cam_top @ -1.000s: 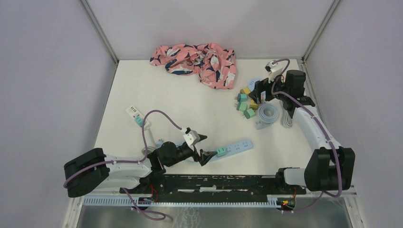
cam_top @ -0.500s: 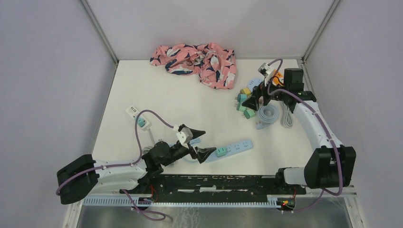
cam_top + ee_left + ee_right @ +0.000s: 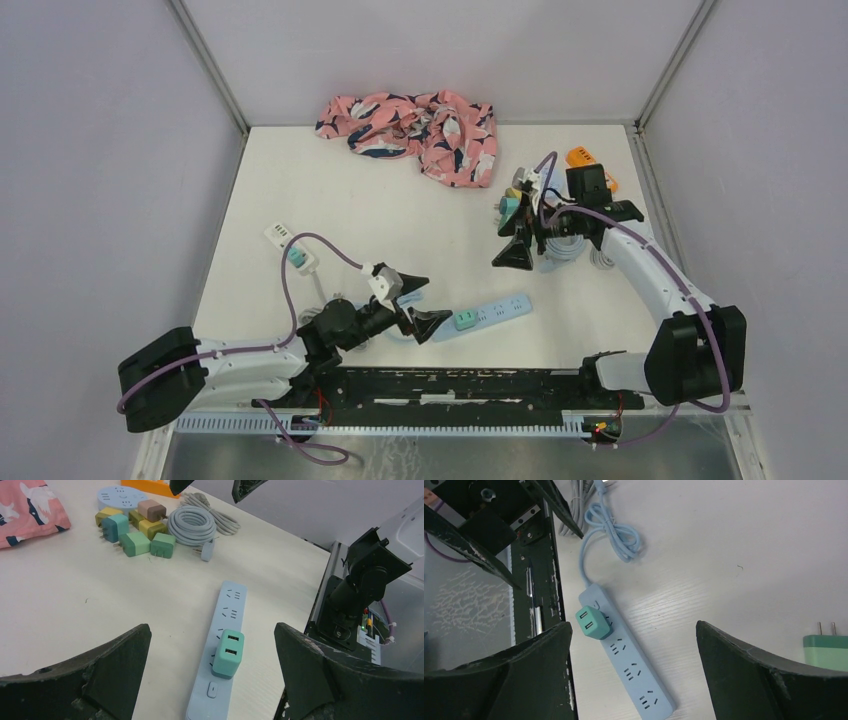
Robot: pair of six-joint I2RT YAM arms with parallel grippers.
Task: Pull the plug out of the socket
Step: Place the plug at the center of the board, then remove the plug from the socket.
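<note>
**Item 1: green plug**. It is sitting upright in the blue power strip, in the outlet next to the switch, at lower centre of the left wrist view. It is fully seated and not yet pulled.

**Item 2: left gripper**. Its jaws are standing wide apart and holding nothing. They are framing the plug from the strip's switch end, one finger showing at lower left and one at lower right. In the overhead view it is lying just left of the plug without touching it. Judged purpose: it is lining up so the pads can close on the plug's two side faces.

**Item 3: right gripper**. Its jaws are likewise spread and empty. It is hanging right of centre in the overhead view, apart from the strip, with its camera looking down on the plug at centre left. Judged purpose: it is coming into position to pin the strip's free end, since a light strip is likely to lift with the plug.

**Item 4: strip cord**. It is lying in a loose loop at the top of the right wrist view, behind the switch end and out of the pulling line.

**Item 5: bystanders.** None of these is taking part:
- the spare adapters and the coiled grey cable, clustering at the top of the left wrist view
- the pink cloth, bunching at top centre of the overhead view
- the white strip, resting at mid left of the overhead view
</note>
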